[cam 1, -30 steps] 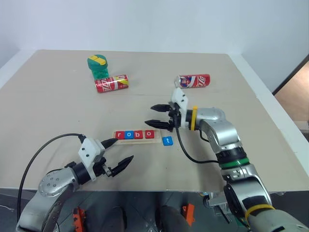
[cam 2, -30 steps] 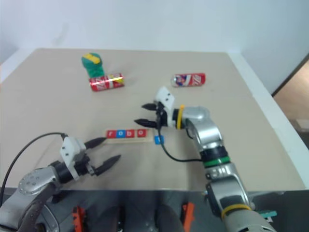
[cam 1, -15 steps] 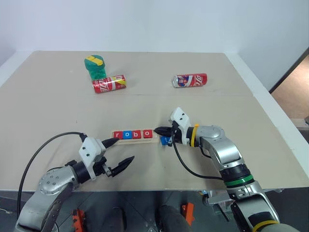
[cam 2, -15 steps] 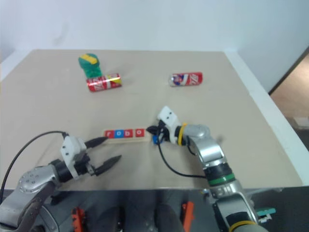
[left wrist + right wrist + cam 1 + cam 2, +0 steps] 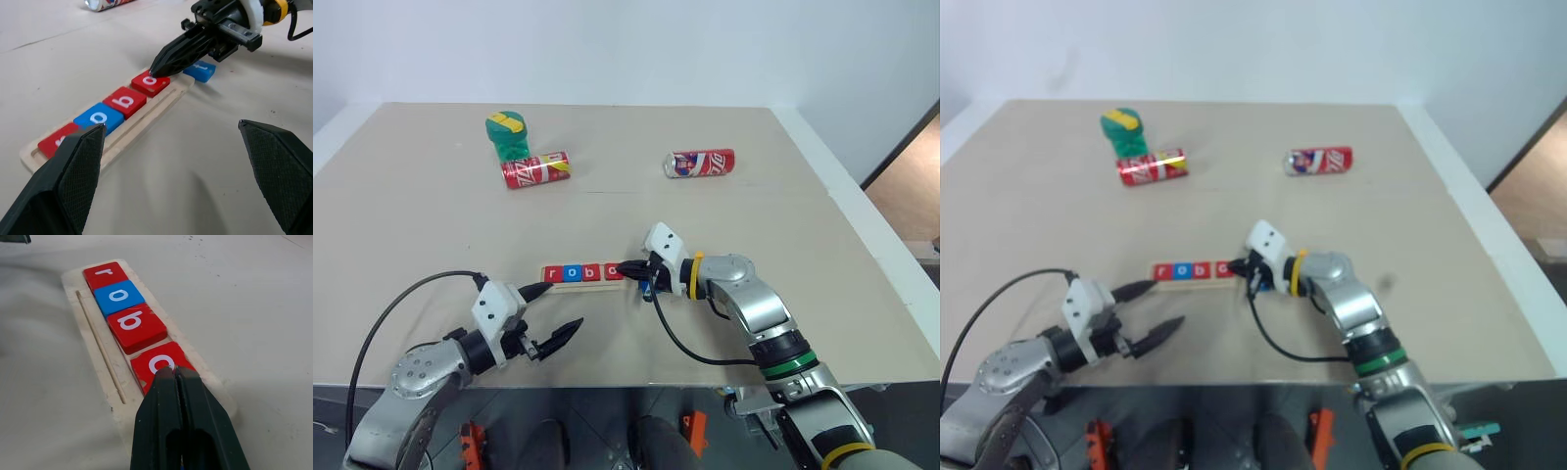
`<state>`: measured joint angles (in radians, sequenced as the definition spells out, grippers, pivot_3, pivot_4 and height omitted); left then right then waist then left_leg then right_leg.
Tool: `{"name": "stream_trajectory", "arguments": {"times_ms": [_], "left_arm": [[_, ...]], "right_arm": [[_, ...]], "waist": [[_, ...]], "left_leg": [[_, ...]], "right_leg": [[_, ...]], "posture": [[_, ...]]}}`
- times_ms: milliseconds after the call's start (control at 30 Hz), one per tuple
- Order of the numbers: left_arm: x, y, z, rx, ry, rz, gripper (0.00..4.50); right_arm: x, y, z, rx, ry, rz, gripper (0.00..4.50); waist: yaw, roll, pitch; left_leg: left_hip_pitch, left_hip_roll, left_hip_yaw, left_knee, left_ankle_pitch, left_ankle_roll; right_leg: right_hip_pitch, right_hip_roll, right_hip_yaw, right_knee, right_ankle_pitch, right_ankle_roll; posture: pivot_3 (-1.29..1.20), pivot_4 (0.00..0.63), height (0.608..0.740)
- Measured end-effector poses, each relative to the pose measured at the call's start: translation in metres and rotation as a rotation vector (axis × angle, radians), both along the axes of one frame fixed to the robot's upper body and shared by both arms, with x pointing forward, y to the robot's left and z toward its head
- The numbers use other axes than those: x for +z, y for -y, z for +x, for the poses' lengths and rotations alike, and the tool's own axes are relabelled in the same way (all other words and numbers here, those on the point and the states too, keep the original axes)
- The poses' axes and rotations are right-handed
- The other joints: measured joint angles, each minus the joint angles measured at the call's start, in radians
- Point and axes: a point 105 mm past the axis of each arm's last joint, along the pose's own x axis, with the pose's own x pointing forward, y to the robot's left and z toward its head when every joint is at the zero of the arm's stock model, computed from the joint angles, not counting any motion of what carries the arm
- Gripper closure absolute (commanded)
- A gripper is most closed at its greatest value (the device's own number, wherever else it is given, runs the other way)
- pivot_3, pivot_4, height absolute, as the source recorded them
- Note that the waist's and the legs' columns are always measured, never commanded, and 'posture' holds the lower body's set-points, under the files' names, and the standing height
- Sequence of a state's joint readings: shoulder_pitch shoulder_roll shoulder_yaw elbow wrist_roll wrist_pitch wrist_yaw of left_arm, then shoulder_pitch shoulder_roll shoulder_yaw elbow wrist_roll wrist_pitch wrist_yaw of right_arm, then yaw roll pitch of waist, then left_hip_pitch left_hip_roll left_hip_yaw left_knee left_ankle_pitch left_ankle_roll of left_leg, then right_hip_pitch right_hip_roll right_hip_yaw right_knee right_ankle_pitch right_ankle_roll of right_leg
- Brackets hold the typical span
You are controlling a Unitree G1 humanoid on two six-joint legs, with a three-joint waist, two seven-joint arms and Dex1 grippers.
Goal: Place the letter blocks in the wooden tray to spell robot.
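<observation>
The wooden tray [image 5: 588, 281] lies near the table's front and holds four letter blocks in a row: red r [image 5: 105, 274], blue o [image 5: 119, 296], red b [image 5: 136, 325], red o [image 5: 156, 364]. A blue block, the t [image 5: 199, 71], lies on the table just off the tray's right end, partly behind my right gripper. My right gripper [image 5: 623, 270] is shut with nothing in it, its tips down at the right edge of the last red o. My left gripper [image 5: 564, 305] hovers open in front of the tray's left end, holding nothing.
Two red soda cans [image 5: 537, 169] [image 5: 702, 163] lie on their sides further back on the table. A green object with a yellow stripe [image 5: 511, 134] stands behind the left can. The table's right edge is well off to the right.
My right gripper went from open to shut, came down and moved left, from above the tray's right end to the last red o. The left gripper stayed still.
</observation>
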<state>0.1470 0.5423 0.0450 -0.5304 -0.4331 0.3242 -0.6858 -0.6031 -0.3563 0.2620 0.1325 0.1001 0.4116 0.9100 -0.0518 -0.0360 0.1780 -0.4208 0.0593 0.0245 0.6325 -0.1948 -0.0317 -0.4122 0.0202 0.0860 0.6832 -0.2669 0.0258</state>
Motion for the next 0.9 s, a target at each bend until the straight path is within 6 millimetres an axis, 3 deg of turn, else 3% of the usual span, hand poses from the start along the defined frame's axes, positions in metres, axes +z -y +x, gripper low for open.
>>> {"name": "stream_trajectory", "arguments": {"times_ms": [200, 400, 900], "left_arm": [[0.0, 0.0, 0.0, 0.002, 0.0, 0.0, 0.0], [0.001, 0.0, 0.001, 0.0, 0.004, -0.004, 0.0], [0.004, 0.005, 0.002, -0.012, -0.037, -0.073, 0.0]], "right_arm": [[0.008, 0.002, 0.006, -0.015, 0.018, -0.004, 4.47], [0.011, 0.023, 0.01, -0.057, 0.02, -0.036, 4.47], [-0.002, 0.008, -0.001, -0.008, -0.017, -0.032, 4.47]], "waist": [[0.0, 0.0, 0.0], [0.004, 0.0, 0.0], [0.003, 0.0, 0.0]], "left_leg": [[0.0, 0.0, 0.0, 0.0, 0.0, 0.0], [0.0, -0.001, 0.0, 0.0, 0.0, 0.0], [0.0, -0.001, 0.0, 0.001, 0.0, 0.0]], "right_leg": [[0.0, 0.0, 0.0, 0.0, 0.0, 0.0], [0.0, -0.001, 0.0, 0.0, 0.0, 0.0], [0.0, -0.001, 0.0, 0.0, 0.0, 0.0]], "posture": [[0.0, 0.15, 0.74], [0.0, 0.15, 0.74], [0.0, 0.15, 0.74]]}}
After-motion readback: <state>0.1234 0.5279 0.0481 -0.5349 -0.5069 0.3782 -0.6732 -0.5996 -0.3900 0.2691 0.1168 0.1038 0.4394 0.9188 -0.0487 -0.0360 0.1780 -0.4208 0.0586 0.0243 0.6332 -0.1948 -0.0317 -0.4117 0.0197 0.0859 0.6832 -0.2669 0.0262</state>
